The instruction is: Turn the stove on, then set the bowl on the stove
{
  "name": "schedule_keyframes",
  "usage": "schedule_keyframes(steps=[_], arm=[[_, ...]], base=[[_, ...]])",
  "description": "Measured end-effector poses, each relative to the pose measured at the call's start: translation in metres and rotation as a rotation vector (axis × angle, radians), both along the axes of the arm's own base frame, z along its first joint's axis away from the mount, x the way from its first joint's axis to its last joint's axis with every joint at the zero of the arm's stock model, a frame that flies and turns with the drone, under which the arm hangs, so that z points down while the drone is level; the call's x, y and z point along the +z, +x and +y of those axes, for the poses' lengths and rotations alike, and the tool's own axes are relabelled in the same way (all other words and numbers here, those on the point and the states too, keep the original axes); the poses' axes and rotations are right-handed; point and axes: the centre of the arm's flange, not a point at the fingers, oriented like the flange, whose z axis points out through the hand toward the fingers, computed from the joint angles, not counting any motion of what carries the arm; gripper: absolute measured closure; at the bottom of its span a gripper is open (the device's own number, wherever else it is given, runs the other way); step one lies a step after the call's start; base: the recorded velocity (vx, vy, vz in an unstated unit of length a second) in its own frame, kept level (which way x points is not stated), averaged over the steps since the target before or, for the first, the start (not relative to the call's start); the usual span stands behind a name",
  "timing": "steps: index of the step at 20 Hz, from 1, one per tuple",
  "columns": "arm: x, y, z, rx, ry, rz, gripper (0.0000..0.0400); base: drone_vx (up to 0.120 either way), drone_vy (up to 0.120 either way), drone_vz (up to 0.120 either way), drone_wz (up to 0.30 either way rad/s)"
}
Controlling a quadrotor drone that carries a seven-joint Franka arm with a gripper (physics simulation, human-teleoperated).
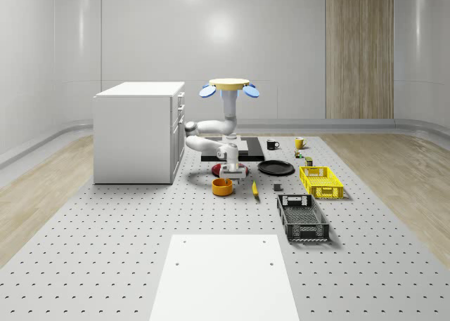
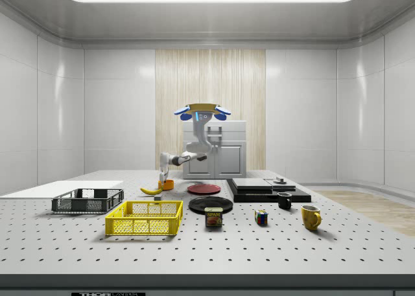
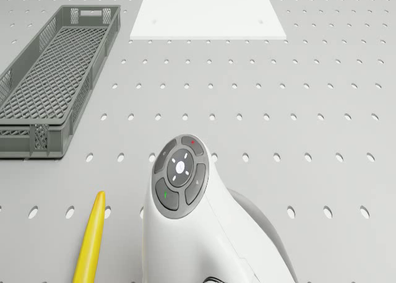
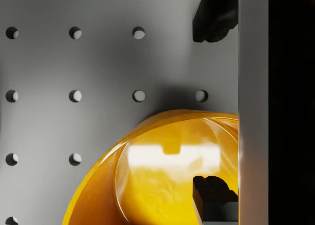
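Whole-scene view: the drone [image 1: 228, 88] hovers above the middle of the grey perforated worktop [image 1: 105, 230], its white arm bent down so the gripper [image 1: 228, 175] hangs just above the orange round bowl [image 1: 222, 186]. The black flat stove [image 1: 242, 147] lies behind them, toward the far edge. A yellow banana [image 1: 255, 189] lies just beside the bowl.

Side view: the bowl [image 2: 166, 184] sits on the worktop, well apart from the stove [image 2: 267, 190], whose knob is too small to read.

Drone view: the arm's wrist hides the bowl; the banana [image 3: 90, 246] and a grey mesh crate [image 3: 52, 78] show.

Wrist view: the gripper's fingers [image 4: 212, 191] stand apart, one over the bowl's [image 4: 147, 185] hollow, one outside its rim. Judged from this, closing off-centre could tip or skid the bowl, and grasping before switching breaks the task's order.
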Motion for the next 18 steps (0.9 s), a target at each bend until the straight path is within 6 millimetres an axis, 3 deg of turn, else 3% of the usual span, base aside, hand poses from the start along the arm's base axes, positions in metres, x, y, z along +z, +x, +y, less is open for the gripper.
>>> schedule_keyframes(steps=[18], arm=[[0.018,0.002,0.003,0.0,0.0,0.0,0.0]], base=[[0.0,0.0,0.0,0.0]])
